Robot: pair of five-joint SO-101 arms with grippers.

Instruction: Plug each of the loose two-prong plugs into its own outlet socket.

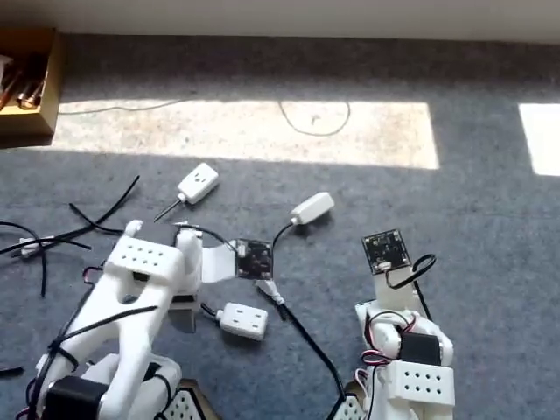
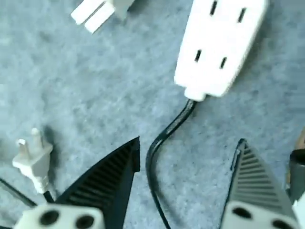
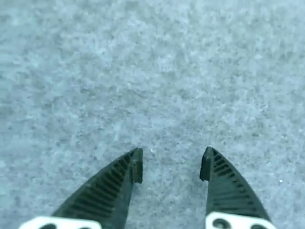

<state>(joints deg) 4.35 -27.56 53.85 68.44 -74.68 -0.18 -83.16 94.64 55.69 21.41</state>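
My left gripper (image 2: 189, 144), fingers spread, straddles the white plastic outlet block's (image 2: 221, 45) black cord (image 2: 164, 138), probably to steady it; right gripper (image 3: 171, 164) rests on the carpet, part open.

L tool (image 2: 189, 143) spread wide, R tool (image 3: 172, 157) part open; both face dwn.

The far outlet block (image 1: 199, 182) lies on the carpet (image 1: 490, 227), left of centre. The corded plug (image 1: 312, 208) lies to its right. The near outlet block (image 1: 243, 320) lies between both arms. A cord (image 2: 167, 136) passes between the left hand's (image 2: 189, 145) fingers, with a two-prong plug (image 2: 31, 160) beside them.
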